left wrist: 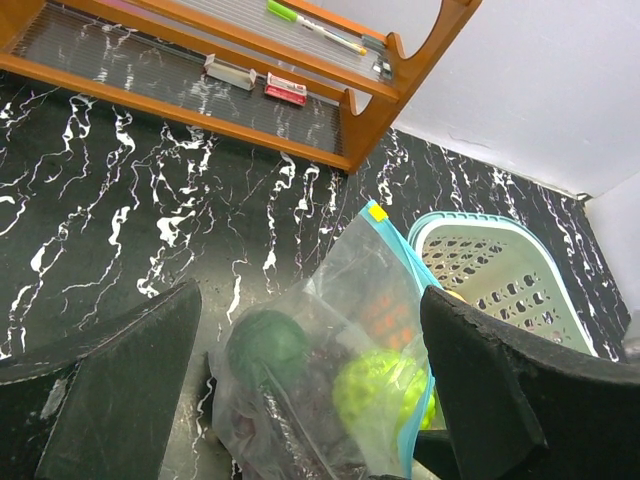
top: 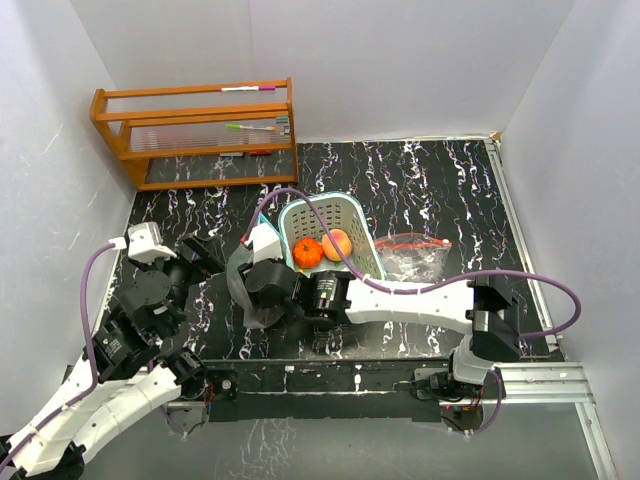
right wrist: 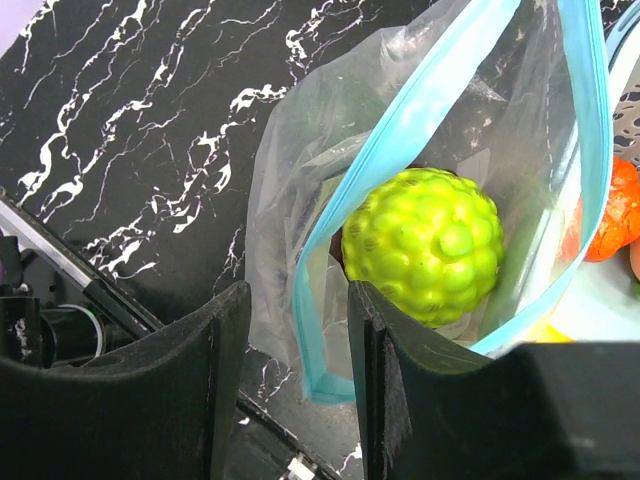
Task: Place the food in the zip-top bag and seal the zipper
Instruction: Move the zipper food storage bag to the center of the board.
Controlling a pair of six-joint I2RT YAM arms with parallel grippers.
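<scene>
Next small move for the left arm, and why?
Probably swing the open left gripper to the basket for the orange fruit: the bag rim sits between the fingers of the right gripper, mouth open, green fruit inside; the peach fruit waits there too.

1. The table (top: pixel 420 180) was black marble with white veining.
2. The lattice basket (top: pixel 362 232) was pale teal. It held an orange toy fruit (top: pixel 308 252) and a peach-coloured toy fruit (top: pixel 337 243).
3. The zip-top bag (right wrist: pixel 290 200) was clear with a light blue zipper strip.
4. Inside it lay a bumpy lime-green toy fruit (right wrist: pixel 425 245) and a dark green toy fruit (left wrist: pixel 265 345).
5. The wooden rack (top: pixel 215 182) was orange-brown.
6. A second bag (top: pixel 412 255) was clear with a red strip.
7. The cables (top: pixel 86 300) were purple.
</scene>
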